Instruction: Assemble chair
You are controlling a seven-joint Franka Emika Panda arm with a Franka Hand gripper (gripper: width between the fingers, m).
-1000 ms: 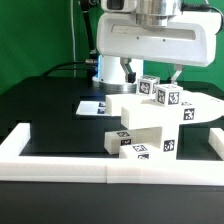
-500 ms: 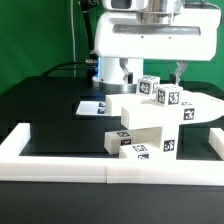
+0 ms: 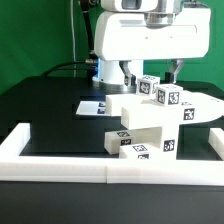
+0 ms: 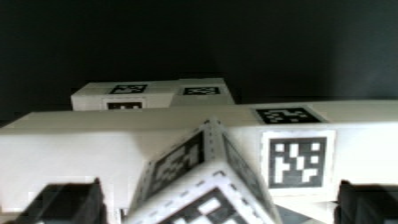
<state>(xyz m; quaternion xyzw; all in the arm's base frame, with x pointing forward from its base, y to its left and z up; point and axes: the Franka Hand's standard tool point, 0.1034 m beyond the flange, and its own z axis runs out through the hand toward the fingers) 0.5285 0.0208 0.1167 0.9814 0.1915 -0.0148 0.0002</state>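
The big white robot gripper (image 3: 150, 68) has turned in place since earlier, hovering with fingers apart above the stacked chunky white plastic tagged chair blocks (image 3: 148, 122), unmoved, near the low white border wall (image 3: 60, 165).

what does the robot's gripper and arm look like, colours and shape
The gripper has a wide, boxy white housing with rounded corners and a grey metallic wrist piece on top. Its fingers are slim and dark. Behind it stands a white arm segment. No markings are clearly visible, but black cables are.
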